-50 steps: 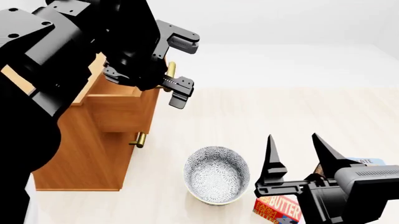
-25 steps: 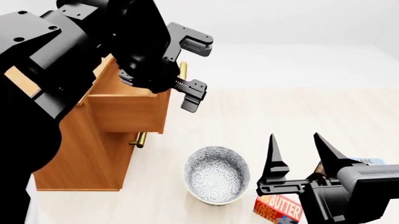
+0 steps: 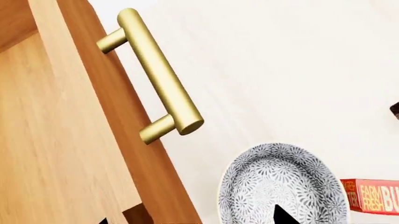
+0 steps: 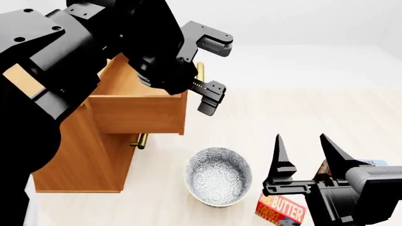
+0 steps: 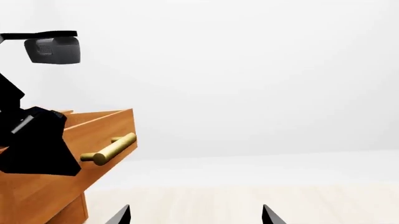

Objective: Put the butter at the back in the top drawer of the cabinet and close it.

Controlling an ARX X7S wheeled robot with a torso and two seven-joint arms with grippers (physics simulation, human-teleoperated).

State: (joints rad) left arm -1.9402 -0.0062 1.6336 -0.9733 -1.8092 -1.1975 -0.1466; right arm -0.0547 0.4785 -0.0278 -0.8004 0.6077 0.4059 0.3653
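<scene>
Head view put the butter [image 4: 280,210] on the table [image 4: 301,113] just past the patterned bowl [image 4: 218,176] on the side away from the cabinet [image 4: 82,160], lying almost directly beneath the right claw [image 4: 302,151]. That claw hovered over the box with its two pointed fingers spread wide and nothing between them. Only part of the box showed from under the arm, so its long axis could not be read with confidence. The left claw [image 4: 210,70] sat well apart from the butter, up at the top drawer [image 4: 138,113], which stood pulled out from the cabinet; its fingers were spread either side of the brass handle [image 4: 199,70] without pinching it. The right arm was therefore clearly the nearer one for a pickup, by my reading a short drop down.

Left wrist view showed what the head view hid: the full handle [image 3: 159,77] free of any grip, and the butter's red end [image 3: 371,196] just beside the bowl's rim [image 3: 283,186]. Right wrist view looked over the drawer front [image 5: 93,140] and missed the butter altogether.
</scene>
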